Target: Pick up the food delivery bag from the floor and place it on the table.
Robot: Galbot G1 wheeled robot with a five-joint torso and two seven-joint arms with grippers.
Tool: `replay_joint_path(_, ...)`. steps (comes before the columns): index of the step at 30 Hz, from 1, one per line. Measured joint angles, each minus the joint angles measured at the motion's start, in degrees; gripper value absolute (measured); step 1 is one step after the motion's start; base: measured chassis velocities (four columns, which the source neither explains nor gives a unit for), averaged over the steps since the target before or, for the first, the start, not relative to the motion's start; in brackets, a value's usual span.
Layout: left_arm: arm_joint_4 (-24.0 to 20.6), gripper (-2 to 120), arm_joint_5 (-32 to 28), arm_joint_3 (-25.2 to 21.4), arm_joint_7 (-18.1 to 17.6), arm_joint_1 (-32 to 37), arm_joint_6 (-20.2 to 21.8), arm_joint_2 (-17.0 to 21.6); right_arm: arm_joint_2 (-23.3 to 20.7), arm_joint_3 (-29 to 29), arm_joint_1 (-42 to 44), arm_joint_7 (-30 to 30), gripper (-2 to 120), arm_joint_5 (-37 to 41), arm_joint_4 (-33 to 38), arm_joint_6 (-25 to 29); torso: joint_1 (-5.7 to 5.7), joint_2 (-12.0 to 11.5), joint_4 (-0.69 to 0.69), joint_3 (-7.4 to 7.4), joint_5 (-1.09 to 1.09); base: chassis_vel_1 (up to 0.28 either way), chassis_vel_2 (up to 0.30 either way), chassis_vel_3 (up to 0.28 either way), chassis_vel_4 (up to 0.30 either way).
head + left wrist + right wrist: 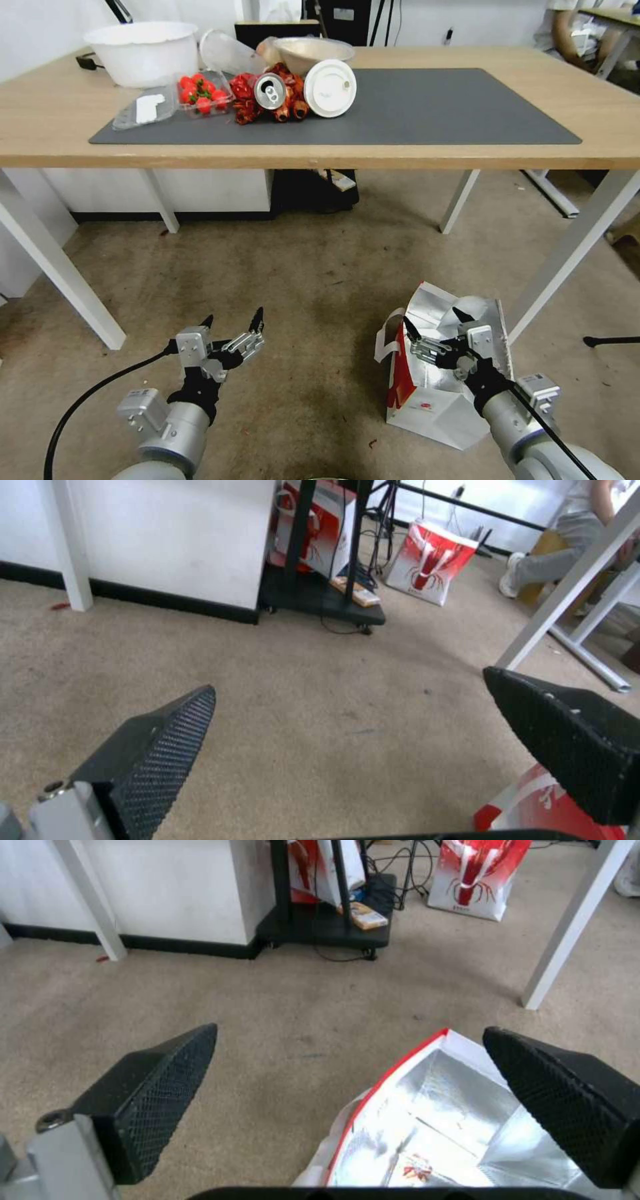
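Right gripper (433, 328): jaws spread wide, holding nothing, poised above the open mouth of the food delivery bag (433, 393). In the right wrist view one black textured finger (160, 1085) lies over bare floor (280, 1015) and the other over the bag's far rim, the silver foil lining (453, 1110) showing between them; whether a fingertip touches the rim cannot be told.

Left gripper (233, 320): jaws likewise wide open and empty, above bare floor, well apart from the bag.

Food delivery bag: on the floor, beside a white leg (573, 247) of the table, in front of and below the tabletop (467, 143). It leans, mouth opening upward and toward the table, its long axis running roughly from the robot toward the table. A red side and a white handle (387, 333) face the robot's left; a small round red logo marks the near white panel.

Hidden or cut off: the right arm covers part of the bag's mouth and right edge. In the left wrist view a red-and-white corner (533, 810) of the bag shows at the picture's margin, partly behind a finger. The bag's contents are hard to make out.
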State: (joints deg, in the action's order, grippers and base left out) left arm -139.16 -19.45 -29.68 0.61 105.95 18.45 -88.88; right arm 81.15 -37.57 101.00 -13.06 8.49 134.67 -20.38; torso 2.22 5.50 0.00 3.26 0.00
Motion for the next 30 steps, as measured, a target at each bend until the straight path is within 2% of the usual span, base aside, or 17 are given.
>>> replay_joint_path(16, 0.21, 100, -0.15, 0.02, 0.09, -0.25, 0.03, -0.04, -0.25, 0.01, -0.10, -0.06, 100, -0.24, -0.26, -0.10, -0.14, -3.50, 0.00, -3.26, 0.00, 0.000, 0.000, 0.000, 0.000)
replay_joint_path(30, 0.43, 100, -0.13, 0.08, -0.05, -0.17, -0.84, -0.17, -0.07, -0.01, -0.11, -0.06, 100, -0.33, -0.57, 0.05, -0.37, -4.17, 0.00, -3.25, 0.00, 0.000, 0.000, 0.000, 0.000)
